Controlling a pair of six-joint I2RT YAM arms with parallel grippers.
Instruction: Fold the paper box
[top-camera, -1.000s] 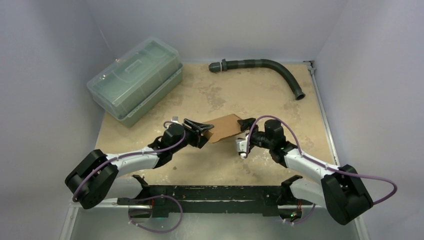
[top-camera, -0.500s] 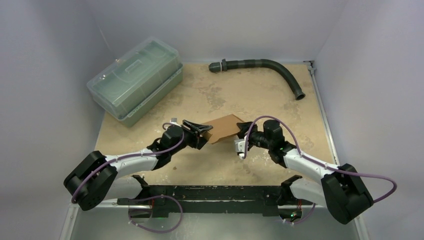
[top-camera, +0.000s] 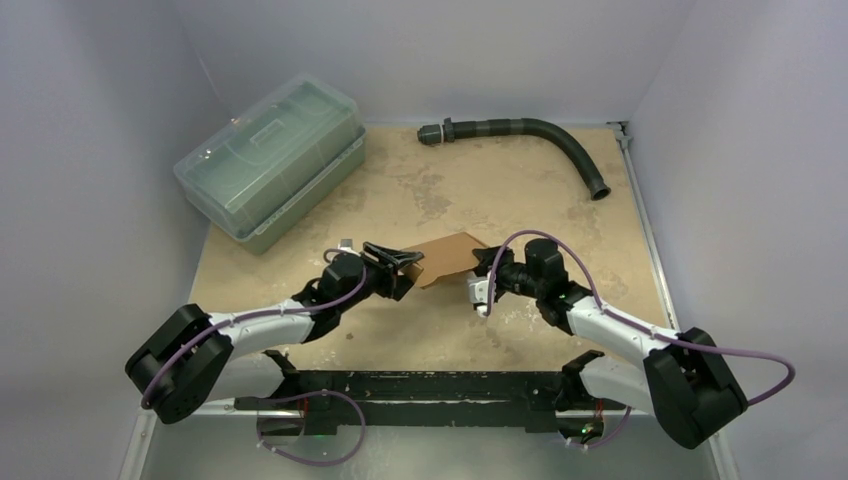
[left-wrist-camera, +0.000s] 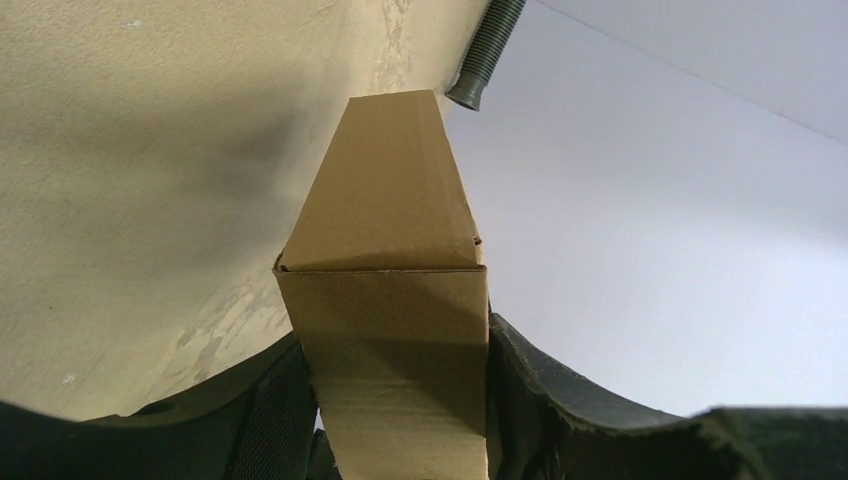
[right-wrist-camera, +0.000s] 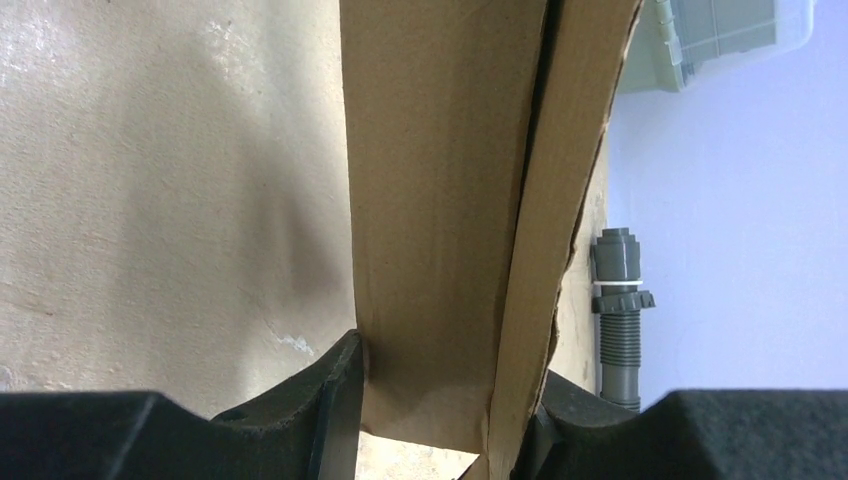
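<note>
- Two claws share the paper box (top-camera: 447, 257) over the middle of the table (top-camera: 520, 200), one at each end; it looks lifted off the surface.
- Your left claw (top-camera: 404, 266), about half open, clamps the box's left end across its width.
- Your right claw (top-camera: 485, 263) meets the right end head-on, with its jaws pressed to the cardboard's two outer faces.
- The box's long axis runs claw to claw, left to right. Neither arm is nearer, so your next fold likely works along that line.
</note>
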